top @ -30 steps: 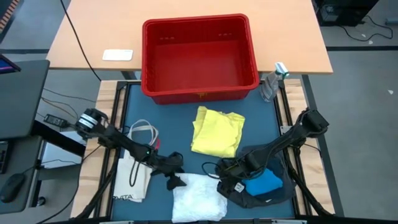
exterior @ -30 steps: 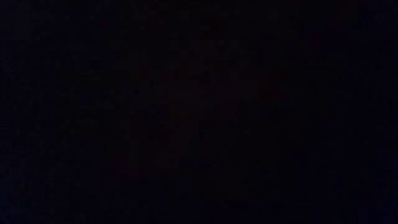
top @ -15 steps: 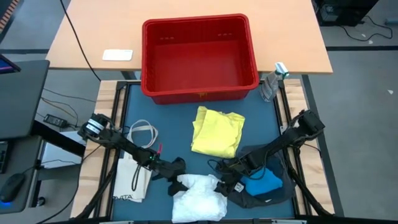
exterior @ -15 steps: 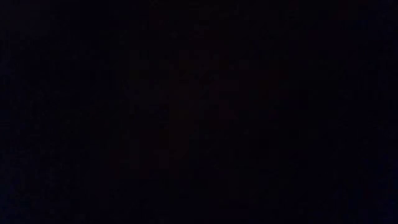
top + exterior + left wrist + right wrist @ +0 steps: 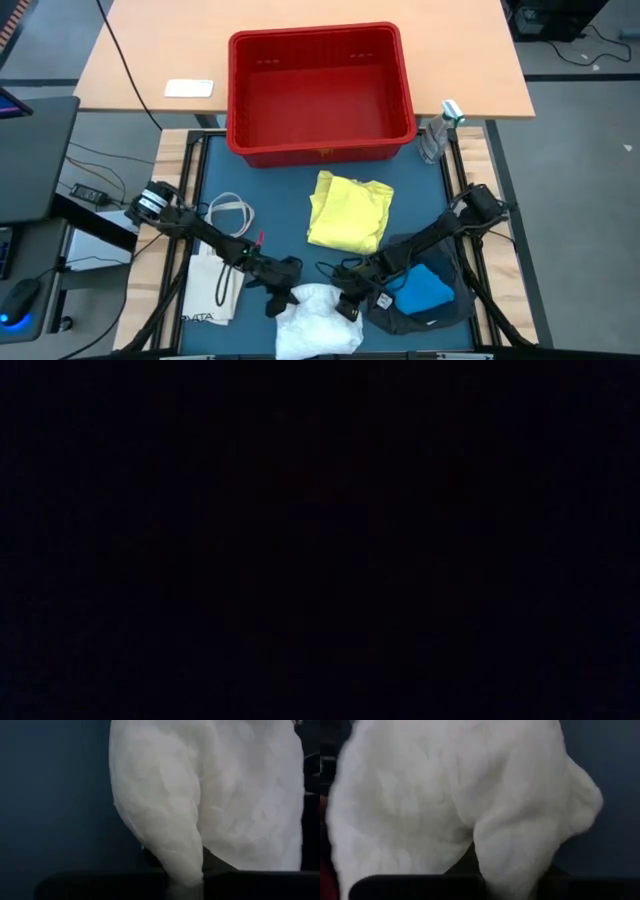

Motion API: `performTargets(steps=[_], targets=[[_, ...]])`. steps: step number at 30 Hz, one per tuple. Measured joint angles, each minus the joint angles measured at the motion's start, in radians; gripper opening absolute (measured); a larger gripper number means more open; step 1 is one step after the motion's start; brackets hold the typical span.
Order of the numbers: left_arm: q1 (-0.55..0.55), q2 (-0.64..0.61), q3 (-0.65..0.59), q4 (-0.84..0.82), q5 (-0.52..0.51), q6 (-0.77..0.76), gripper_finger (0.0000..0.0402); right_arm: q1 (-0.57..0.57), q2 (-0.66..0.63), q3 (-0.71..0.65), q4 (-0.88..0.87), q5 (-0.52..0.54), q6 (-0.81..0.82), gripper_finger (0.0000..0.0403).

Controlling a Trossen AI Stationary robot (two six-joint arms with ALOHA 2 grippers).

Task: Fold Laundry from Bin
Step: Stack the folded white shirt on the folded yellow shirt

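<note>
Laundry lies spread on my blue mat [image 5: 290,215]: a yellow piece [image 5: 350,211] in the middle, a bright blue piece [image 5: 424,292] on a dark cloth [image 5: 440,312] to my right, and a white cloth [image 5: 318,322] at the near edge. My left gripper [image 5: 283,297] is clamped on the white cloth's left corner, a fold of it pinched between the fingers in the left wrist view [image 5: 185,860]. My right gripper [image 5: 347,301] is closed on its right corner [image 5: 515,850]. Both corners are bunched up. The red bin [image 5: 320,92] stands at the far edge, well apart from both grippers. A cream tote [image 5: 212,285] lies under my left arm. The low view is black.
</note>
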State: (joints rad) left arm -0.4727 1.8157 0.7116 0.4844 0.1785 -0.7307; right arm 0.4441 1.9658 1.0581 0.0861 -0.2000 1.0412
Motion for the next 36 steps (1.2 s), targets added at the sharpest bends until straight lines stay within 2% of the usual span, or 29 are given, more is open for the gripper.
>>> performTargets(steps=[5, 12, 17, 20, 28, 33, 36], targets=[[0.052, -0.133, 0.013, -0.146, 0.031, 0.114, 0.002, -0.038, -0.091, 0.007, -0.068, 0.005, 0.009, 0.0044], [0.207, -0.324, 0.014, -0.357, 0.036, 0.267, 0.002, -0.093, -0.249, 0.007, -0.262, 0.084, 0.01, 0.0044], [0.36, -0.375, 0.022, -0.394, 0.054, 0.344, 0.002, -0.144, -0.351, 0.008, -0.398, 0.146, 0.011, 0.0044], [0.451, -0.375, 0.071, -0.446, 0.091, 0.412, 0.002, -0.182, -0.408, 0.008, -0.494, 0.171, 0.008, 0.0044], [0.659, -0.292, 0.332, -0.605, 0.157, 0.579, 0.002, -0.356, -0.549, 0.008, -0.734, 0.149, -0.094, 0.0044], [0.766, -0.106, 0.525, -0.7, 0.258, 0.6, 0.002, -0.545, -0.613, -0.005, -0.901, 0.063, -0.251, 0.0044], [0.806, 0.024, 0.637, -0.764, 0.272, 0.592, 0.002, -0.667, -0.628, -0.03, -0.948, 0.036, -0.341, 0.0044]])
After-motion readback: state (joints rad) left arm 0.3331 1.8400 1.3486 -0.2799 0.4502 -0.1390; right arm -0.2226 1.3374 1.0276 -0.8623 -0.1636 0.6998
